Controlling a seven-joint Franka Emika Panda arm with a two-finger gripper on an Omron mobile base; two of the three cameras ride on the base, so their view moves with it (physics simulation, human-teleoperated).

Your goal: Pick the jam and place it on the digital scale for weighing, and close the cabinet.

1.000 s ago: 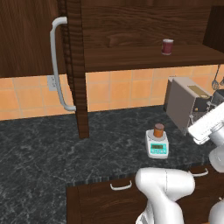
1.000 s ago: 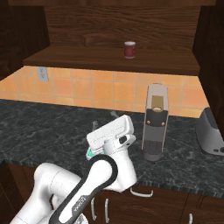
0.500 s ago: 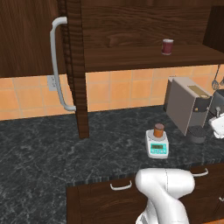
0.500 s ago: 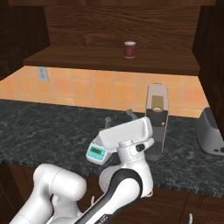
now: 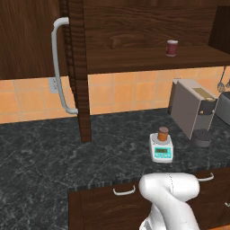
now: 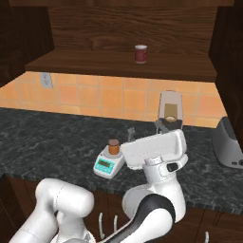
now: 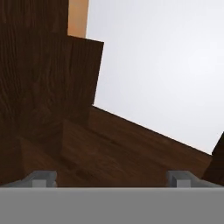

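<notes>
End effector (image 7: 112, 178) spread, one jam (image 5: 163, 134) on digital scale (image 5: 161, 148)

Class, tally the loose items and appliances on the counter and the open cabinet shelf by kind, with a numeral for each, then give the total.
Jam jars: 1, the jam standing on the scale
Digital scales: 1, the digital scale
Cups: 1, the dark red cup on the shelf
Toasters: 1, the grey toaster
Coffee machines: 1, the coffee machine
Total: 5
</notes>
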